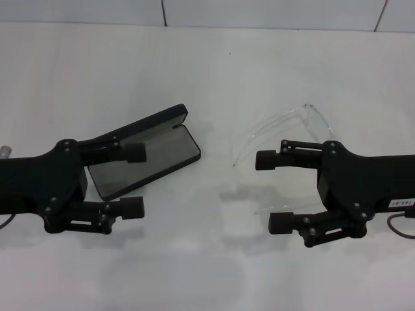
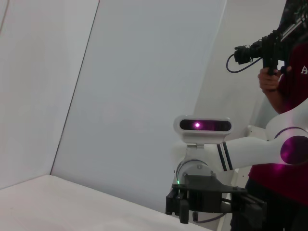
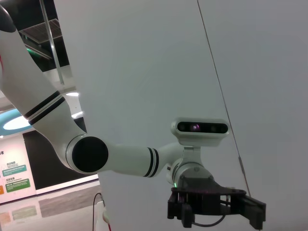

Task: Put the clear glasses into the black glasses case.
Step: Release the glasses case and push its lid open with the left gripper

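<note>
The black glasses case [image 1: 162, 154] lies open on the white table, left of centre, its grey lining showing and its lid tilted up toward the back left. My left gripper [image 1: 135, 180] hovers open at the case's near left end, with its upper finger [image 1: 135, 153] over the lining. The clear glasses [image 1: 310, 109] lie right of centre, faint against the table, with a thin temple arm running toward the case. My right gripper [image 1: 272, 191] is open just in front of them, holding nothing, and its body covers part of the frame.
A small metal object [image 1: 5, 150] sits at the table's far left edge. A cable [image 1: 397, 227] trails from the right arm. In the left wrist view a person [image 2: 284, 86] with a camera stands beyond the right arm's gripper [image 2: 211, 199].
</note>
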{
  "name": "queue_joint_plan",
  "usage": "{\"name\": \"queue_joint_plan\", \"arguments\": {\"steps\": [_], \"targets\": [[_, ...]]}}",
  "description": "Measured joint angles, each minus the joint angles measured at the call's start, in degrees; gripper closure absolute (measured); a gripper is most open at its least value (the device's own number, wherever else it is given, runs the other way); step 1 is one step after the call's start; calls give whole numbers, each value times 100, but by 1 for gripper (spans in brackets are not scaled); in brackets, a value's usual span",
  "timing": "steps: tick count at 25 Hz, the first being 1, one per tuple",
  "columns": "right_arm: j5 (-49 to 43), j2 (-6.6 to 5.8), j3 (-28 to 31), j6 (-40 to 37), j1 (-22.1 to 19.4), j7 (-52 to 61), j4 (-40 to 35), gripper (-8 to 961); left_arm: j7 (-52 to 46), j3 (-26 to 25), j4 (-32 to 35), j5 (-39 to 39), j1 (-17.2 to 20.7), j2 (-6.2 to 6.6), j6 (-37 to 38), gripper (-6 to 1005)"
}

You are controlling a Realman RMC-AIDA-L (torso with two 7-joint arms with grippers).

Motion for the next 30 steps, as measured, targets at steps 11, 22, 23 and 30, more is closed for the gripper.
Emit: {"name": "queue_joint_plan", "arguments": {"steps": [11, 22, 23, 30], "targets": [[-32, -14, 40, 24, 2, -1, 0, 78, -23, -15, 64, -24, -12, -47, -12, 122], [-579, -199, 1715, -19, -556, 4, 1, 79, -2794, -40, 4111, 668, 36, -737, -1512, 124], [-587, -201, 1853, -60, -634, -6, 1, 79, -3139, 146, 4518, 912, 52, -739, -1706, 124], [-592, -208, 2940, -529, -1081, -94, -6, 79, -5217, 1974, 5477, 3660, -248, -729, -2436, 154]]}}
